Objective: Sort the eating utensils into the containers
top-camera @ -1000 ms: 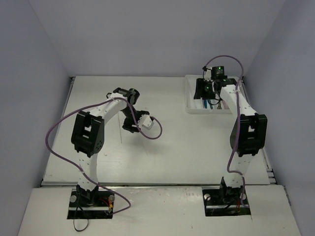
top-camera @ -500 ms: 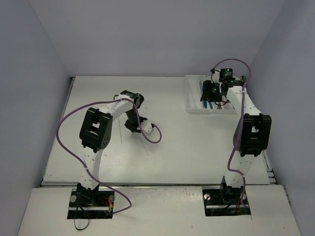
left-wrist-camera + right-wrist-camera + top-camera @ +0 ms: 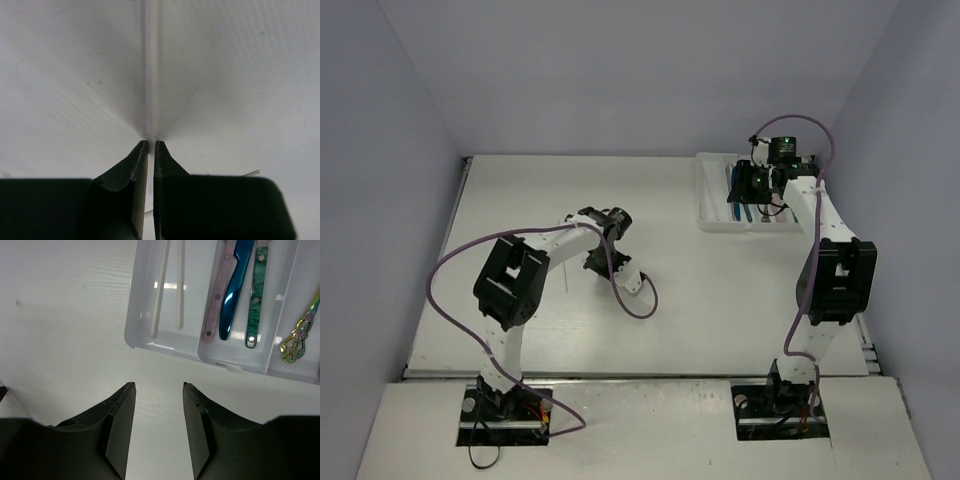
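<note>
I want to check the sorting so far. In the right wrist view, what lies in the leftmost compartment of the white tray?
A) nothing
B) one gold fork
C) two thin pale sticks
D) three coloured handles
C: two thin pale sticks lie side by side at the left end of the white tray; the coloured handles are in the next compartment.

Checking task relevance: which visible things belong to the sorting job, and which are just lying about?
Job: tray, two pale sticks, pink utensil, blue utensil, teal utensil, gold utensil, third stick in left tool.
Lying about: none; only purple cables.
</note>
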